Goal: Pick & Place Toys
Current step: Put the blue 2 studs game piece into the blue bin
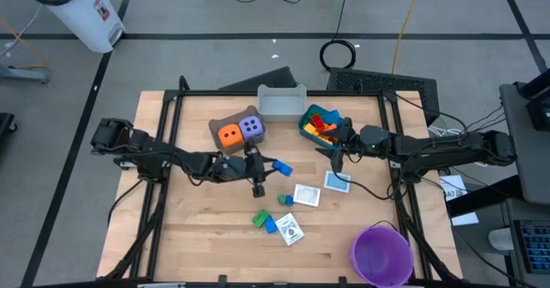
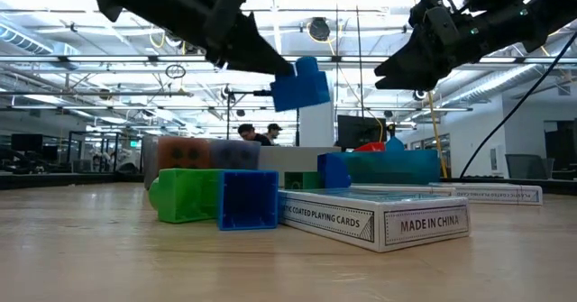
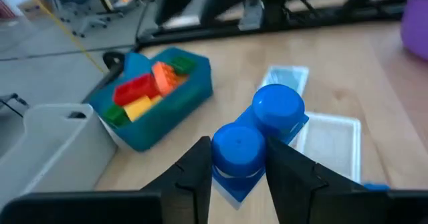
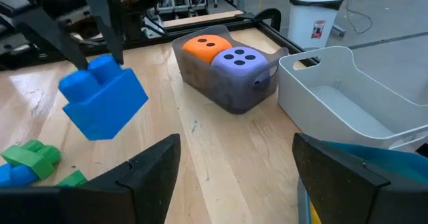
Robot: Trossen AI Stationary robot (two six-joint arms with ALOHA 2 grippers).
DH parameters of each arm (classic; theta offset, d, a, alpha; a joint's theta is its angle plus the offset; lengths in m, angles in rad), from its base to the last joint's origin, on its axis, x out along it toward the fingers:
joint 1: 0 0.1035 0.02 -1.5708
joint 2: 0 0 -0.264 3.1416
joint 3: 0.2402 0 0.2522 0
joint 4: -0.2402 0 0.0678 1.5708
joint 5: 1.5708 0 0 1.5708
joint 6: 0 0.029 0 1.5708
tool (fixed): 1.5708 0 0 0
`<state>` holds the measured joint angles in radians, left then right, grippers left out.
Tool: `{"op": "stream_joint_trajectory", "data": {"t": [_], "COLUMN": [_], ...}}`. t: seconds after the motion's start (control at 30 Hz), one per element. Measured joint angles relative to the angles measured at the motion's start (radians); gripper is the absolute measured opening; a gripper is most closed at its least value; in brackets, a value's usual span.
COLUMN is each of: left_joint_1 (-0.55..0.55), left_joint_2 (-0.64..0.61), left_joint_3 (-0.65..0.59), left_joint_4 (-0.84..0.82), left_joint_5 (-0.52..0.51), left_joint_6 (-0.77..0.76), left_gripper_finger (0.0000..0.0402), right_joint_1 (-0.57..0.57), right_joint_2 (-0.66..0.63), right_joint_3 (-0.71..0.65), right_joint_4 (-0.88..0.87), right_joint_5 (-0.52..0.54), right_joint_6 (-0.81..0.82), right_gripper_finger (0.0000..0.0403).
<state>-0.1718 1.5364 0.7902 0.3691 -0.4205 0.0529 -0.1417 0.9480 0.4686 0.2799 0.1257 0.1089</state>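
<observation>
Left gripper [image 3: 237,177] pinches a blue brick [image 1: 280,167], raised above mid-table. Right gripper [image 4: 234,177], fingers spread, empty, hovers beside the blue bin [image 1: 311,126]. Around: white cards [image 1: 307,195], green bricks [image 2: 185,194]. The right wrist view shows orange and purple dice [image 4: 224,50] in the brown bin [image 4: 234,90].

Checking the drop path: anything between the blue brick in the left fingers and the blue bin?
The right gripper hangs open beside the blue bin, close to the blue brick's path from the left gripper. Nothing else visible.
</observation>
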Motion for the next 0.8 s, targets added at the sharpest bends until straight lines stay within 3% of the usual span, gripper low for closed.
{"op": "stream_joint_trajectory", "data": {"t": [0.17, 0.33, 0.6, 0.8], "left_joint_1": [0.035, 0.062, 0.073, 0.073], "left_joint_2": [0.000, 0.000, 0.000, 0.000], "left_joint_3": [0.000, 0.000, 0.000, 0.000], "left_joint_4": [0.077, 0.098, 0.100, 0.099], "left_joint_5": [-0.045, -0.076, -0.078, -0.078], "left_joint_6": [-0.007, -0.033, -0.036, -0.032], "left_gripper_finger": [0.0117, 0.0117, 0.0117, 0.0117], "right_joint_1": [0.000, 0.000, 0.000, 0.016], "right_joint_2": [0.061, 0.125, 0.168, 0.222], "right_joint_3": [0.000, 0.000, 0.000, 0.000], "right_joint_4": [0.057, 0.151, 0.166, 0.228], "right_joint_5": [-0.004, -0.076, -0.076, -0.074], "right_joint_6": [-0.023, -0.044, -0.058, -0.158], "right_gripper_finger": [0.0279, 0.0279, 0.0279, 0.0284]}}
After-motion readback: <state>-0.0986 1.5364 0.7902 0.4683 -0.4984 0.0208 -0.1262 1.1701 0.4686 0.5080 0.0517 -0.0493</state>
